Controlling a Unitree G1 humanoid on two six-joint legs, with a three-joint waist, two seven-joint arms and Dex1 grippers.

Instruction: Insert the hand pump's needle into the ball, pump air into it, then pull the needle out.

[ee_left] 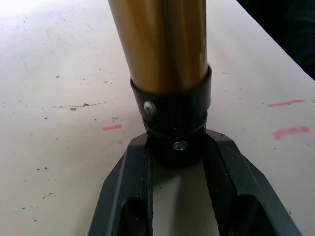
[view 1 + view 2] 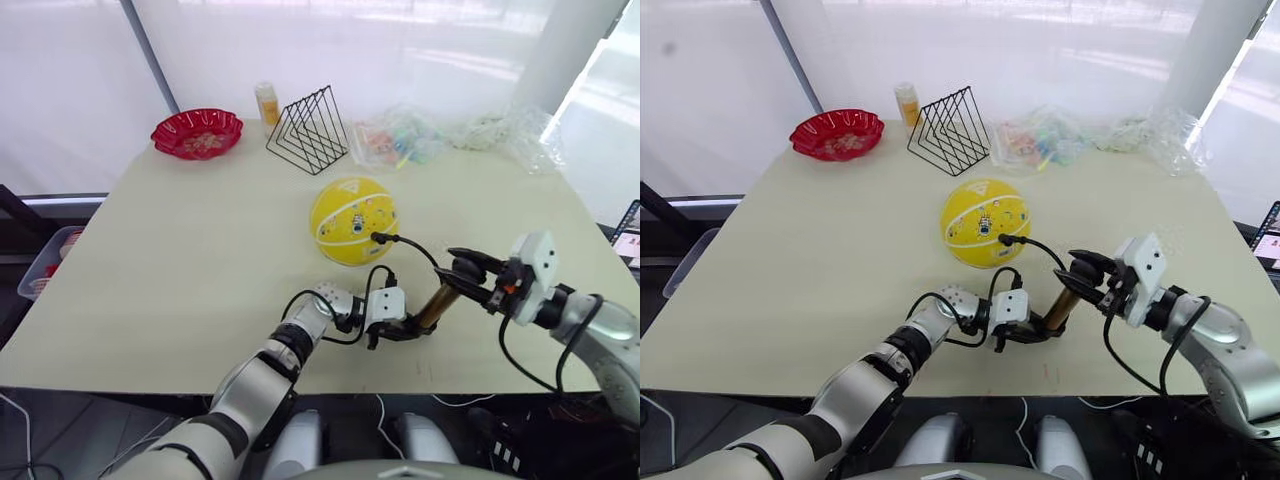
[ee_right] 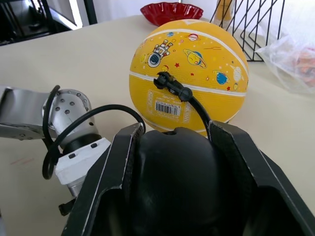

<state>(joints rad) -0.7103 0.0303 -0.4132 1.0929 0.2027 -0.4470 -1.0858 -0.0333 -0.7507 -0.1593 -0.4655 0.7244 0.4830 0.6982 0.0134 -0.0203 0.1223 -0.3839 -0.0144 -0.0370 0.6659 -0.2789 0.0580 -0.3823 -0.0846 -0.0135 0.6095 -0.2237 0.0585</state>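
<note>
The yellow ball (image 2: 352, 219) rests round on the table middle, with the black hose fitting (image 3: 172, 85) plugged into its side; the needle itself is hidden inside. The hose (image 2: 410, 243) arcs back to the hand pump (image 2: 437, 304), a brass cylinder tilted near the table's front edge. My left gripper (image 2: 405, 328) is shut on the pump's lower black end cap (image 1: 174, 123). My right gripper (image 2: 470, 272) is shut around the black knob handle (image 3: 172, 172) at the pump's top.
A red scalloped bowl (image 2: 197, 132) sits at the far left. A black wire rack (image 2: 308, 130) and an orange bottle (image 2: 266, 103) stand behind the ball. Crumpled clear plastic bags (image 2: 450, 133) lie at the far right. A bin (image 2: 45, 262) stands left of the table.
</note>
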